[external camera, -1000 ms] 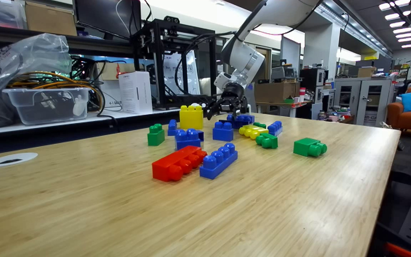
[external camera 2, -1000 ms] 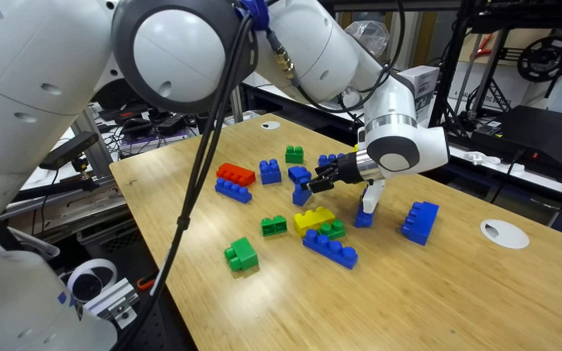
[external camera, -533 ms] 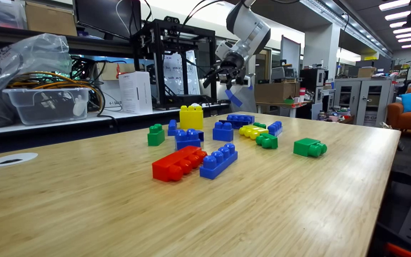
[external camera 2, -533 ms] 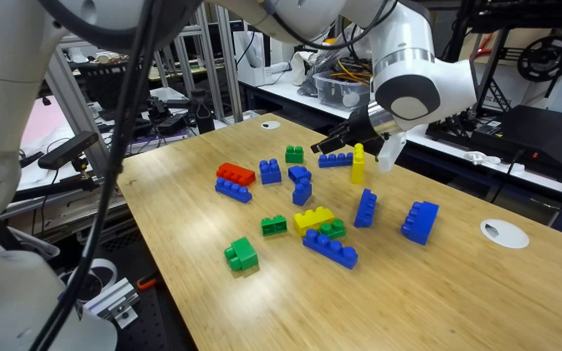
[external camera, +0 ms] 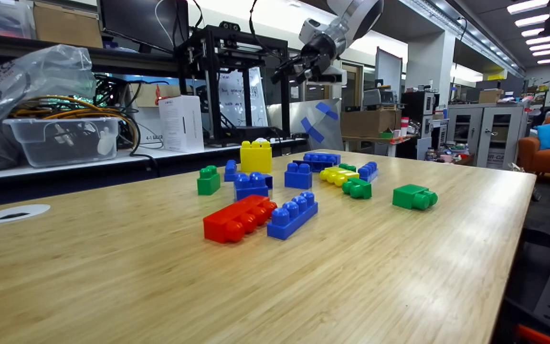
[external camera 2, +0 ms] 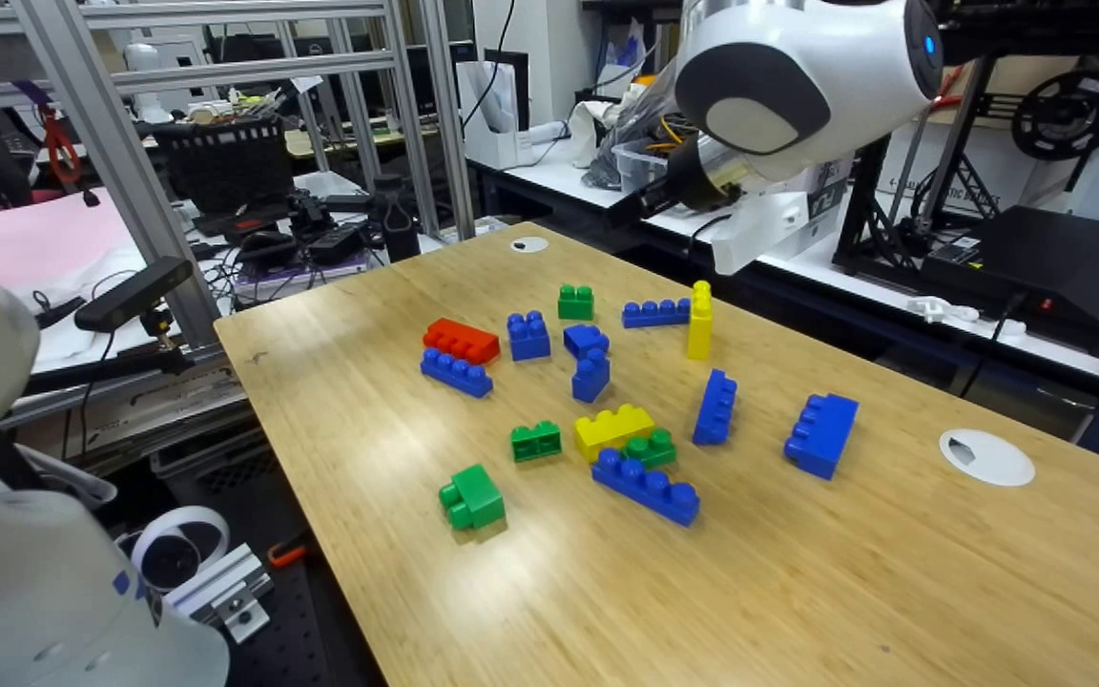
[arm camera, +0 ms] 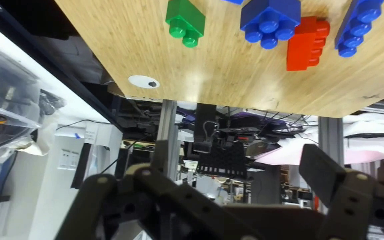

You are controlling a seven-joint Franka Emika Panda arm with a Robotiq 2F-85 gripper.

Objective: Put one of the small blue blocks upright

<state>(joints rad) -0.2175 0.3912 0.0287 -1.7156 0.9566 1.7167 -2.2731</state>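
Three small blue blocks lie on the table. One stands studs up beside the red brick, in both exterior views [external camera: 251, 187] [external camera 2: 528, 338], and shows large in the wrist view [arm camera: 269, 20]. A second [external camera 2: 591, 376] also has its studs up [external camera: 298, 177]. The third [external camera 2: 584, 340] lies on its side between them, its hollow underside facing out; it is mostly hidden [external camera: 269, 181] behind the first. My gripper [external camera: 288, 75] hangs high above the table's far side [external camera 2: 621, 212], tilted toward the horizontal. Its fingers [arm camera: 235, 163] are apart with nothing between them.
A red brick [external camera 2: 462, 340] and long blue brick [external camera 2: 455, 372] lie beside the first block. A yellow brick [external camera 2: 612, 429], green bricks [external camera 2: 471, 498] and other long blue bricks [external camera 2: 645, 487] are nearby. A tall yellow brick [external camera 2: 699, 322] stands behind. A bench [external camera: 160, 160] borders the table.
My gripper has risen from low among the bricks to high above the table and tilted up toward the horizontal. The bricks have not moved.
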